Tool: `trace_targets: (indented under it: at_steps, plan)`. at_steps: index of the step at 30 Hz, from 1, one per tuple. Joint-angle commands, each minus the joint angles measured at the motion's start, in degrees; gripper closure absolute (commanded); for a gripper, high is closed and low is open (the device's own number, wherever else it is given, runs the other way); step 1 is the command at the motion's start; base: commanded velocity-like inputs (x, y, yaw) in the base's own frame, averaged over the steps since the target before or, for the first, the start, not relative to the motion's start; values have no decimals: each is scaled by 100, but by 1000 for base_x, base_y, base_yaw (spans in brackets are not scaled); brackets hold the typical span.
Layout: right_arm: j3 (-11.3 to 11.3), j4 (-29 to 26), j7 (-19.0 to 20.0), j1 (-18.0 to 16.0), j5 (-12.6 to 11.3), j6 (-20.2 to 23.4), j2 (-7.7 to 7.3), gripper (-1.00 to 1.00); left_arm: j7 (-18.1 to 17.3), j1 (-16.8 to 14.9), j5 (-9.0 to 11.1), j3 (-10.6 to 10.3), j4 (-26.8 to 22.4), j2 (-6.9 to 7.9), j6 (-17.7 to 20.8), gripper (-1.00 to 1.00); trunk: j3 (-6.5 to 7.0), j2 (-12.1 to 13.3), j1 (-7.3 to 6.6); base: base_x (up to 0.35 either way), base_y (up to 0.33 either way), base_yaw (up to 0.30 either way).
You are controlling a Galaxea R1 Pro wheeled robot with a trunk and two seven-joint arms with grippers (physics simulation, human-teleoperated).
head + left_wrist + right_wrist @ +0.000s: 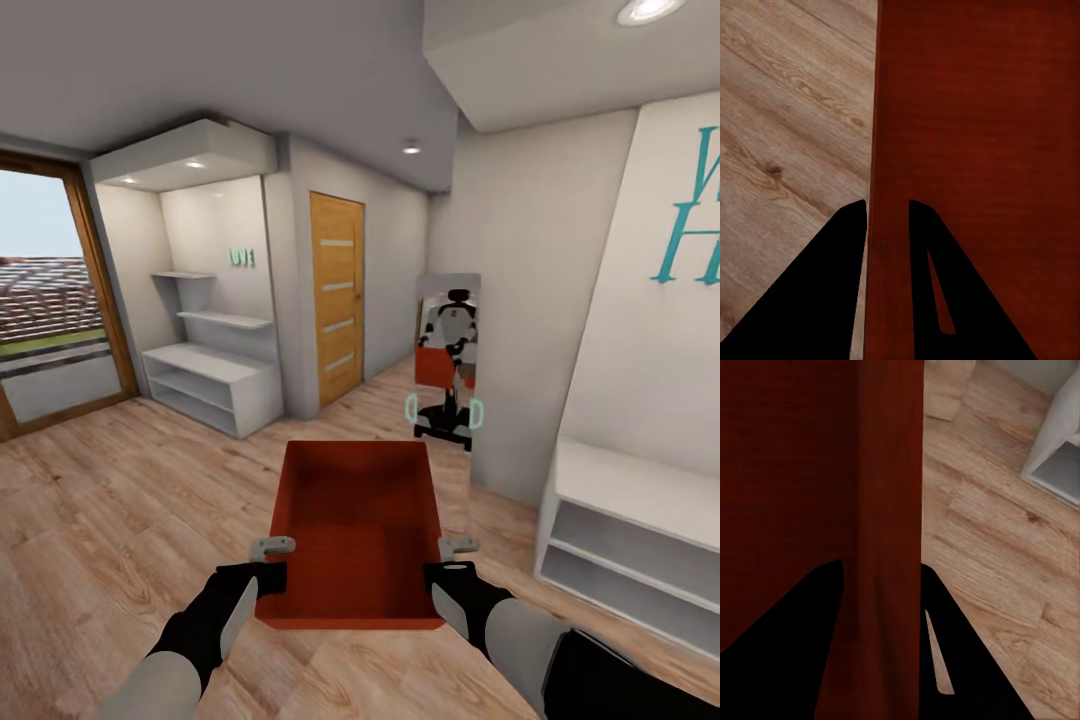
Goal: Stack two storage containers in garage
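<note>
Both arms are reaching forward in the head view; I'm carrying one bin (352,535) level between them, left gripper (271,562) pinching its left wall and right gripper (452,562) its right wall, so it can't tip while I'm driving. Ahead, a mirror (447,380) is leaning near the door (336,297); shelving (632,545) is crowding my right. Left wrist view: fingers (840,270) are straddling the wall. Right wrist view: fingers (945,645) are clamping the wall over plank floor (997,555).

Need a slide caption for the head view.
Both grippers hold an orange-red storage container by its side walls above wood plank flooring.
</note>
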Motion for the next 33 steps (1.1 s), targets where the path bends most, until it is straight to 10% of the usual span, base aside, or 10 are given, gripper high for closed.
trace_targets:
  at_steps: [1,33]
  plan:
    - [-3,4,-133,-3,40,36,-56,100,56,-1,-81,22,-9,2,39,100,-2,-4,5,323,0,3]
    - [-3,4,-132,-3,42,36,-57,100,56,-1,-81,22,-9,-7,38,100,-2,-4,5,323,0,153]
